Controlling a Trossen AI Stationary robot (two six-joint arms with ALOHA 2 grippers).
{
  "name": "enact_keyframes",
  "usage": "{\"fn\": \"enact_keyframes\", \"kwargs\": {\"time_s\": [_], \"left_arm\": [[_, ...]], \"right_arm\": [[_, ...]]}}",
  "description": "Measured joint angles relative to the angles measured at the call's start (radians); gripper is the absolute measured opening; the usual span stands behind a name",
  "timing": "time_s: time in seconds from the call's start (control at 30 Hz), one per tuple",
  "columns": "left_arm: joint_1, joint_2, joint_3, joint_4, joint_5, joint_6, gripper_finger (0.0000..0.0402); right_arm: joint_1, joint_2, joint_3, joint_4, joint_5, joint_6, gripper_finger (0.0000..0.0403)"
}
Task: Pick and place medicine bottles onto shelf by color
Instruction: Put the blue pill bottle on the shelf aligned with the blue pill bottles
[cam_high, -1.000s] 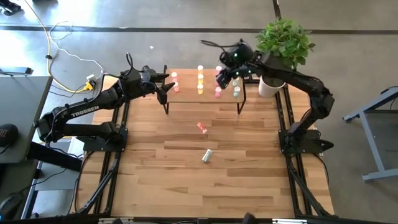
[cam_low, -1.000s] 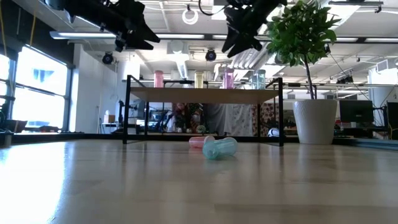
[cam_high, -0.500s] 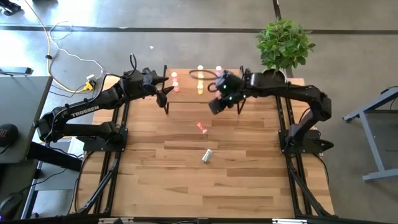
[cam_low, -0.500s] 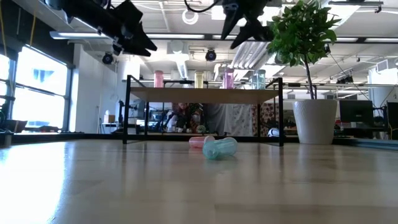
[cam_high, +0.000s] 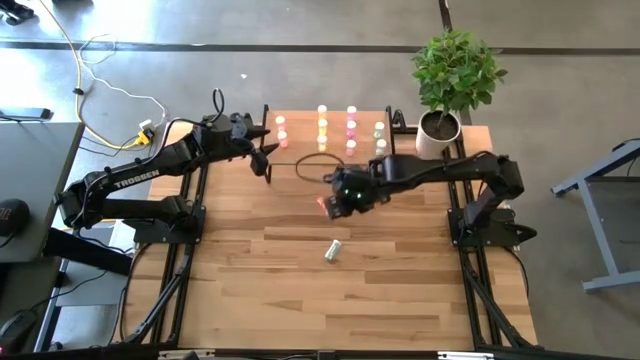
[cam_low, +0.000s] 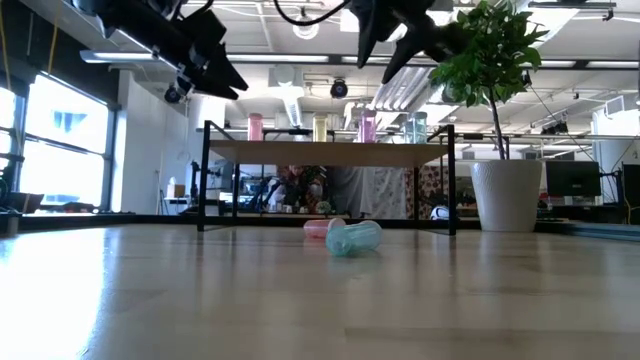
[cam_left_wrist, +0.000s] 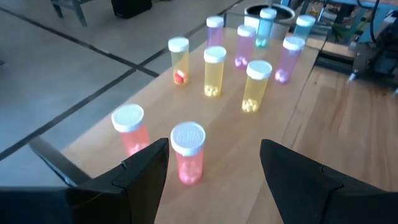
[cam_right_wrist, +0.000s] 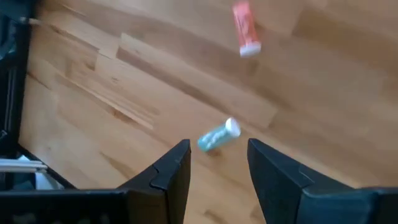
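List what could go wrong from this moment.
1. The green bottle and red bottle lie on their sides on the table; either might roll when the open right gripper closes.
2. The open left gripper hovers by the crowded shelf; a nudge could topple standing bottles.

Robotics lab; exposed ceiling ducts (cam_low: 300, 95)

Grey concrete floor (cam_high: 300, 70); bright window (cam_low: 55, 150) at side; potted plant (cam_high: 455, 65) by table corner; ceiling strip lights (cam_low: 600, 5) overhead.
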Motion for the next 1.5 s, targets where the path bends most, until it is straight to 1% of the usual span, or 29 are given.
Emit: {"fn": "enact_keyframes", "kwargs": {"time_s": [0.1, 0.23, 0.4, 0.6, 0.7, 0.9, 1.03, 1.27, 1.5], "left_arm": [[0.0, 0.0, 0.0, -0.03, 0.0, 0.0, 0.0243], [0.0, 0.0, 0.0, -0.065, 0.0, 0.0, 0.0243], [0.0, 0.0, 0.0, -0.091, 0.0, -0.001, 0.0243], [-0.001, 0.0, 0.0, -0.11, 0.0, -0.001, 0.0243], [-0.002, 0.0, 0.0, -0.121, 0.0, -0.001, 0.0243], [-0.002, 0.0, 0.0, -0.136, 0.0, -0.002, 0.0243], [-0.002, 0.0, 0.0, -0.136, 0.0, -0.004, 0.0243], [-0.002, 0.0, 0.0, -0.135, 0.0, -0.004, 0.0243], [-0.002, 0.0, 0.0, -0.135, 0.0, -0.001, 0.0243]], "right_arm": [[0.044, 0.032, 0.0, 0.01, 0.0, 0.113, 0.0149], [0.096, 0.084, 0.0, 0.012, 0.0, 0.215, 0.0149], [0.146, 0.145, 0.0, 0.026, 0.0, 0.284, 0.0149], [0.19, 0.21, 0.0, 0.092, 0.008, 0.34, 0.015], [0.205, 0.235, 0.0, 0.12, 0.015, 0.386, 0.0158], [0.225, 0.299, 0.0, 0.137, 0.015, 0.515, 0.019], [0.228, 0.343, 0.0, 0.152, 0.012, 0.61, 0.0197], [0.218, 0.398, 0.0, 0.178, 0.011, 0.648, 0.0197], [0.205, 0.432, 0.0, 0.221, 0.033, 0.685, 0.0197]]}}
